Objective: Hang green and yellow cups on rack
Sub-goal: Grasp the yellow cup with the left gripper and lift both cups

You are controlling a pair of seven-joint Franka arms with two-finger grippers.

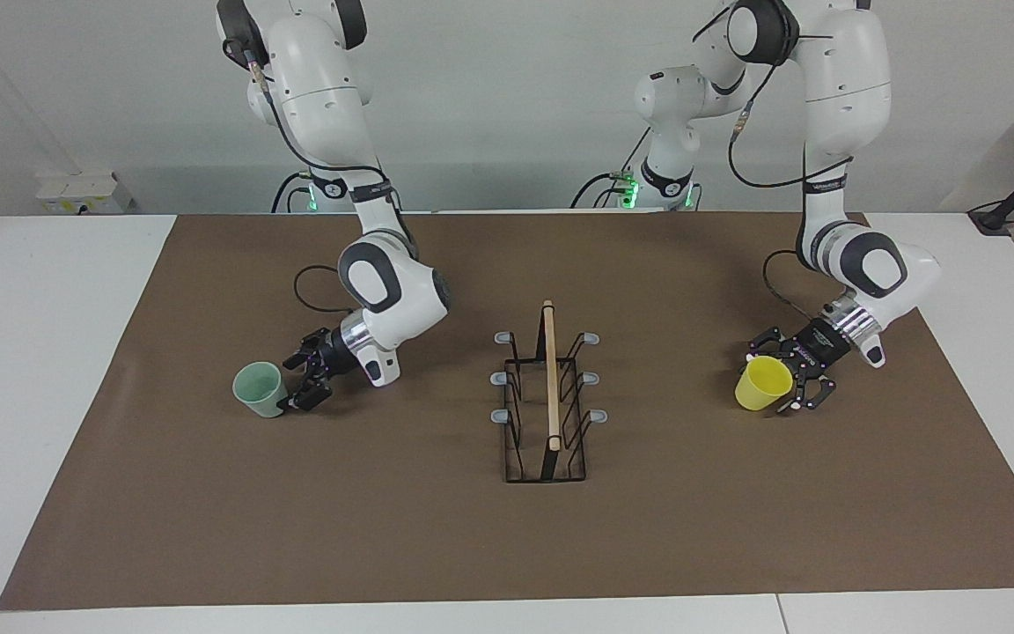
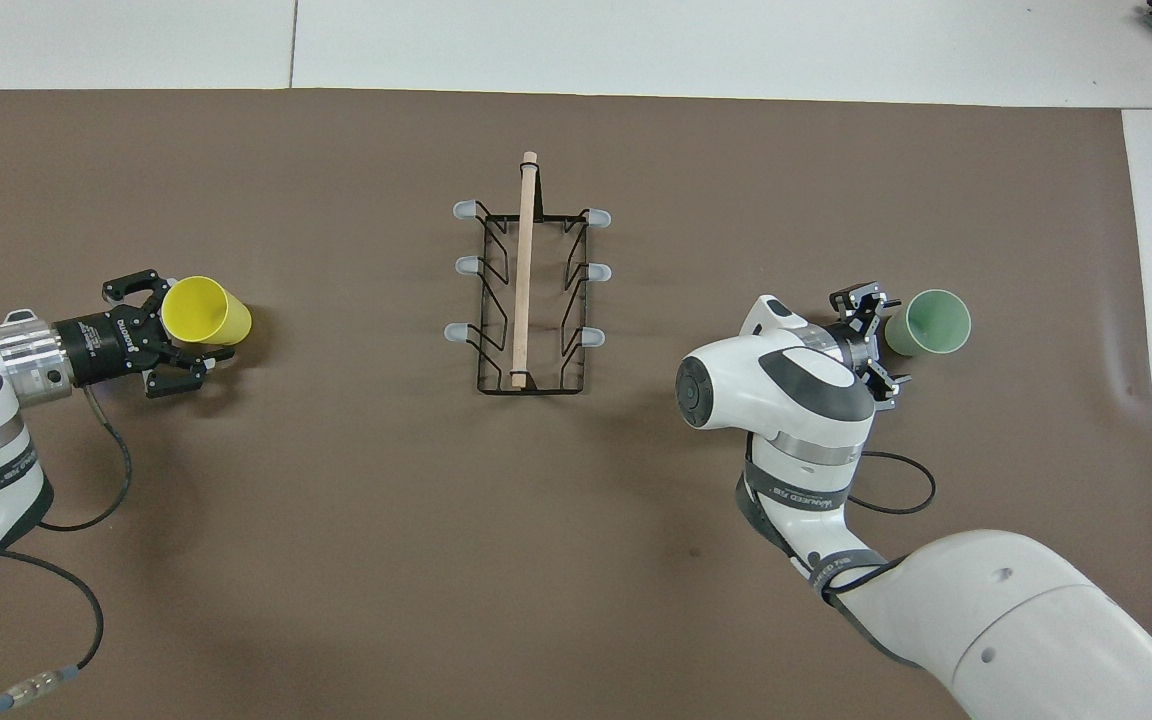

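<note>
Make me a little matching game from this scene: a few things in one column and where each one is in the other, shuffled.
Things:
1. green cup
2. yellow cup
3. rack
4. brown mat

Places:
A. mid-table, between the two cups
B. at the left gripper, toward the left arm's end
C. spread under everything
D. at the right gripper, toward the right arm's end

Pairs: 1-D, 2-B, 3-A, 4-C
</note>
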